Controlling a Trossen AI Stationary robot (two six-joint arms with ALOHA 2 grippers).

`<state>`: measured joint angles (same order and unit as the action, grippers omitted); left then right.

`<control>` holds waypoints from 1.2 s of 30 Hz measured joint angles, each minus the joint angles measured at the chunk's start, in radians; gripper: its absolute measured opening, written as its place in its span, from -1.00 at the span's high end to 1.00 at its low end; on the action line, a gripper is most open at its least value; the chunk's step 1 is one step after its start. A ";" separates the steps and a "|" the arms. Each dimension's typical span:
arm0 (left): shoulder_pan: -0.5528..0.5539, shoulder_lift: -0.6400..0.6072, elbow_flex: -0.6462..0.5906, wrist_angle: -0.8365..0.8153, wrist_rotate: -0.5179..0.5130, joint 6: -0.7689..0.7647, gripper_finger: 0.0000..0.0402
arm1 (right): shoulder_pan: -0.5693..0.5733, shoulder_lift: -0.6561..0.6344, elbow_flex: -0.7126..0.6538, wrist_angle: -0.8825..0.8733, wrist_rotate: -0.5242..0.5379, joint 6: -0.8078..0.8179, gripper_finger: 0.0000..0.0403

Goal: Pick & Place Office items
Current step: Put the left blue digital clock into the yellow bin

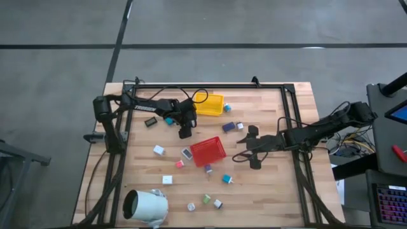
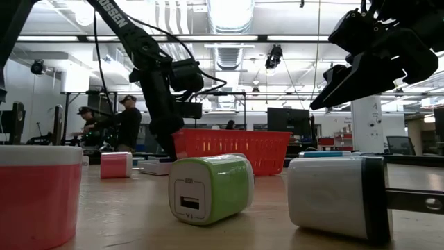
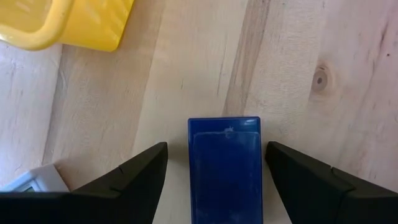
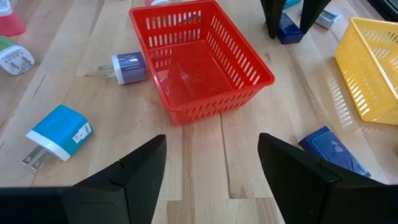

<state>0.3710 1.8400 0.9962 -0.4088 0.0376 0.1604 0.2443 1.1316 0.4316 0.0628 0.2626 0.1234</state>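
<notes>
The left end effector [image 1: 185, 132] is hanging low over the pale wooden bench [image 1: 267, 184] in the upper middle of the high view, just below the yellow plastic mesh tray [image 1: 208, 104]. Its two dark fingers [image 3: 134, 177] are standing wide apart on either side of a flat navy-blue rectangular block [image 3: 225, 168], which is lying on the wood between them; neither finger is touching it. In the left wrist view a corner of the yellow tray is showing at the upper left, and a white piece [image 3: 34, 180] is peeking in at the lower left.

The right end effector [image 1: 245, 154] is hovering right of centre in the high view, beside the red plastic mesh tray [image 1: 208, 151], with its fingers spread wide and nothing between them. Its wrist view is looking across the red tray, which is sitting bare inside.

The other small office items are lying scattered over the bench: a purple-and-white plug block [image 4: 127, 66] just beside the red tray, a teal-and-white plug block [image 4: 59, 134] nearer the camera, a second navy-blue flat block [image 4: 329, 150] at the lower right of that view, and a green-and-white charger block [image 2: 210, 187] in the foreground of the low view. A large white cylinder [image 1: 145, 207] is lying on its side at the lower left of the high view.
</notes>
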 joint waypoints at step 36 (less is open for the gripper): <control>-0.001 0.000 -0.001 0.007 -0.011 0.072 0.27 | 0.000 0.000 0.000 0.002 0.000 0.000 -0.24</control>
<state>0.3698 1.8403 0.9951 -0.4015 0.0270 0.2325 0.2444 1.1313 0.4313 0.0643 0.2623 0.1234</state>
